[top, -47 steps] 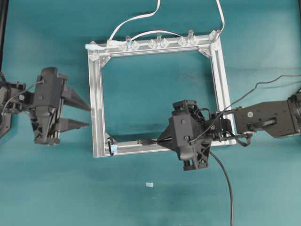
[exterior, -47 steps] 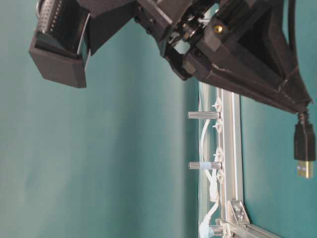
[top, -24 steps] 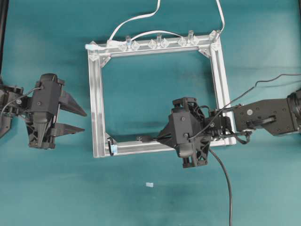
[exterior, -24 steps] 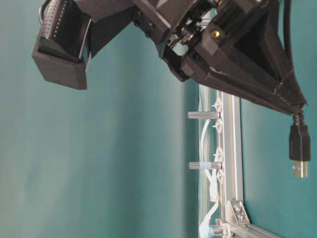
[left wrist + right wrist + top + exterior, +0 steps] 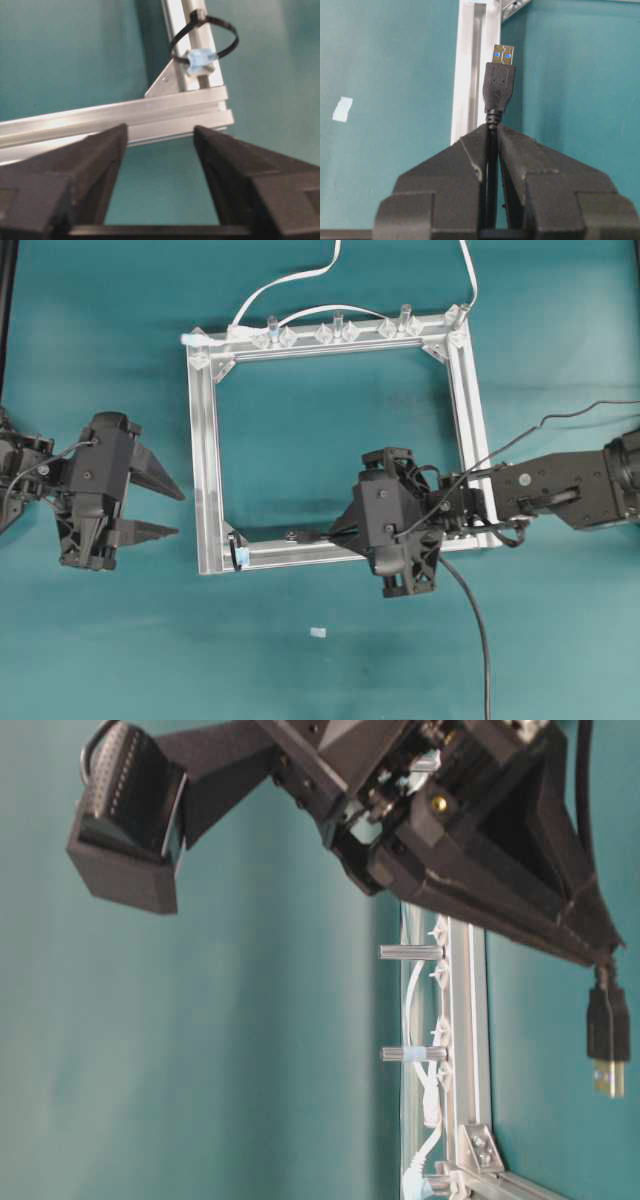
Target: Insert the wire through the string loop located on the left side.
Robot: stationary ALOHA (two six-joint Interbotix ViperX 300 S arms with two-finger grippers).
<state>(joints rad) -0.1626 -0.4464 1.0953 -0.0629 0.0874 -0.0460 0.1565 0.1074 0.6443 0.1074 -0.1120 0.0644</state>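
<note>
The wire (image 5: 498, 95) sits pinched in my right gripper (image 5: 345, 532), its plug over the frame's (image 5: 205, 440) bottom rail, pointing at the loop (image 5: 204, 42) in the bottom-left corner. My left gripper (image 5: 165, 510) waits wide apart outside.

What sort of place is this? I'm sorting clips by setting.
Most likely a robotics lab test bench: a teal tabletop bearing a silver aluminium frame with clear plastic clips for cable routing, and two robot arms, the right gripper holding a wire.

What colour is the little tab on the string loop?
Light blue tab on the string loop, clearest in the left wrist view.
</note>
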